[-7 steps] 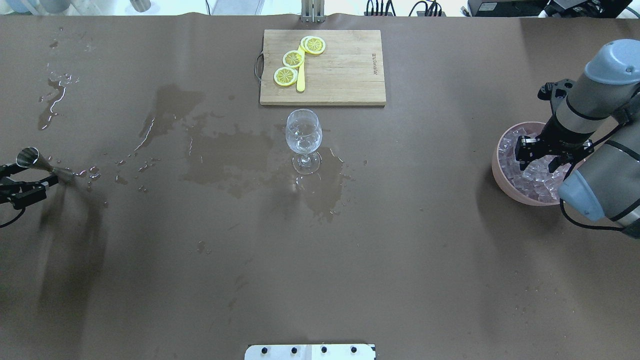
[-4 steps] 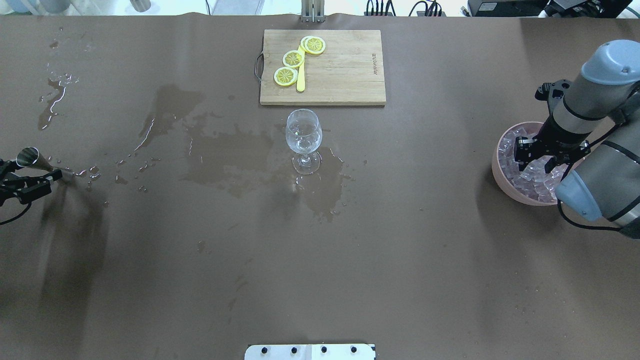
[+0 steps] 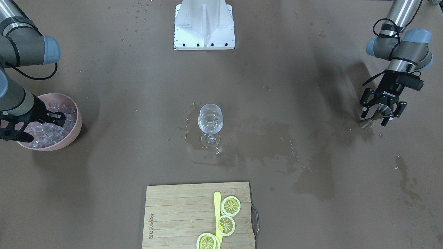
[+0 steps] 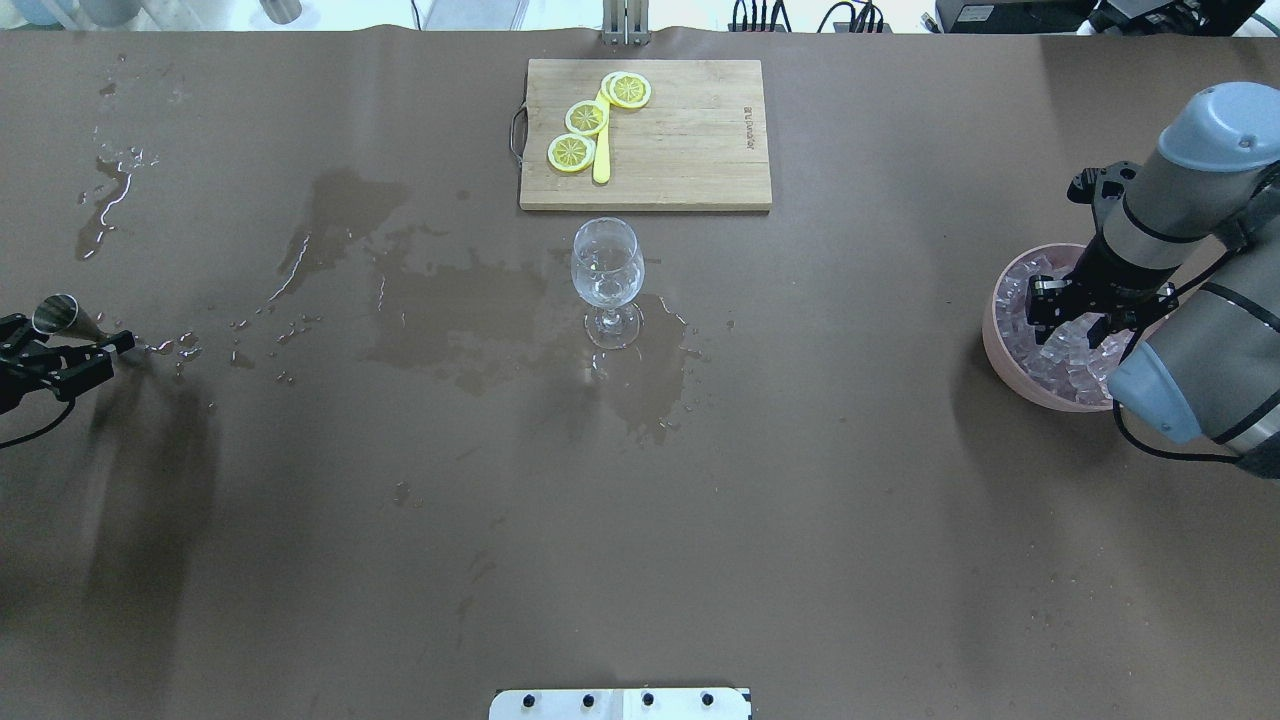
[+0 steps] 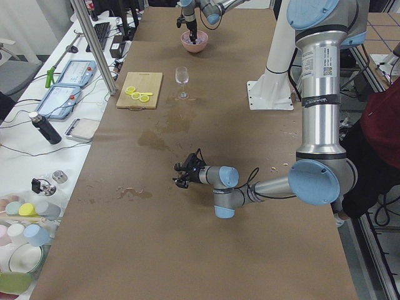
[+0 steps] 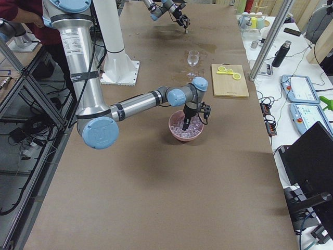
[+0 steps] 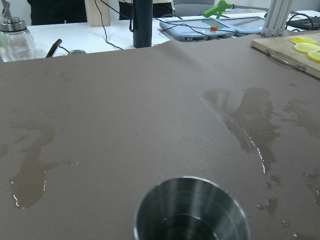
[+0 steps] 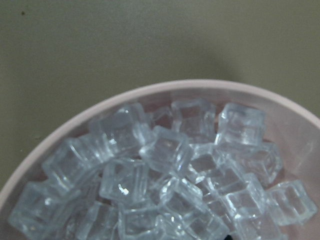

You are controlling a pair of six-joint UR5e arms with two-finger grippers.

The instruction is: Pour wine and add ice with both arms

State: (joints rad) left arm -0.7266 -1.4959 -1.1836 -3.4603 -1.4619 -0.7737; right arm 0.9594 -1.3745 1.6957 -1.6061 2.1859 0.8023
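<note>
The stemmed glass stands at mid-table; the wine is a little clear liquid in its bowl. At the far right a pink bowl is full of ice. My right gripper is down among the cubes, its fingers partly open, with nothing seen held. At the far left a steel jigger stands roughly upright on the table. My left gripper lies low around it, and its fingers look parted from the cup. The left wrist view shows the jigger's mouth close below.
A wooden cutting board with lemon slices and a yellow knife sits beyond the glass. Wet patches spread from the glass leftward to the jigger. The white arm base is at the robot's edge. A person stands near it.
The left gripper drifted toward the table's left edge and its fingers closed a little, while the jigger's top stayed put. The right gripper shifted slightly within the ice bowl.
</note>
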